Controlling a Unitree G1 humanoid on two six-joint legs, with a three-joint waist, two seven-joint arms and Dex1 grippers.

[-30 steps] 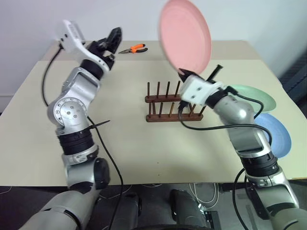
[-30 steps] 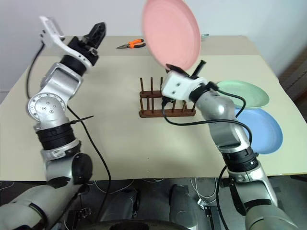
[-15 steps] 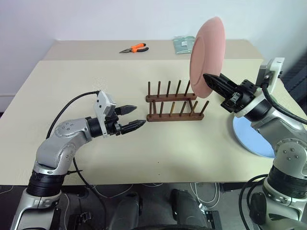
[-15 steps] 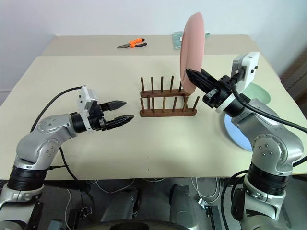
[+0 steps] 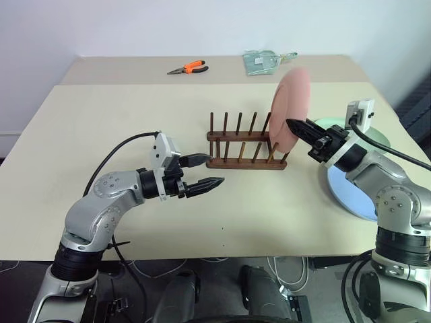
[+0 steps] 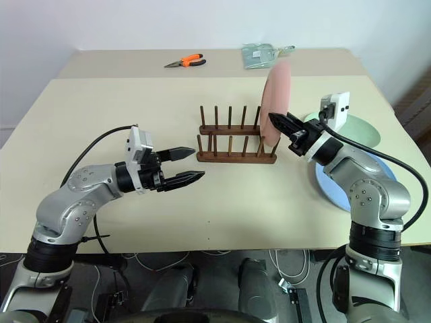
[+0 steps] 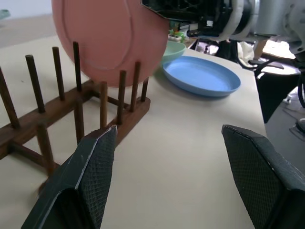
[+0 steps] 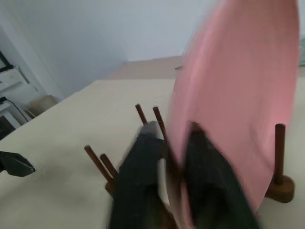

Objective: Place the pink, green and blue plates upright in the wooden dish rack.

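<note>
left fingers [image 5: 206,171]: spread wide, empty | right fingers [image 8: 143,157]: straddling pink plate [image 5: 291,108] rim

Both arms were out low in front, elbows bent and forearms angled in toward each other. The left gripper [image 5: 203,171] pointed pretty much level and sideways toward the right arm, its two black fingers spread wide with nothing between them. The right gripper [image 5: 294,128] pointed back the other way, up and to the left a bit, with its fingers [image 8: 143,157] sitting on either side of the pink plate [image 5: 289,108] edge.
</note>
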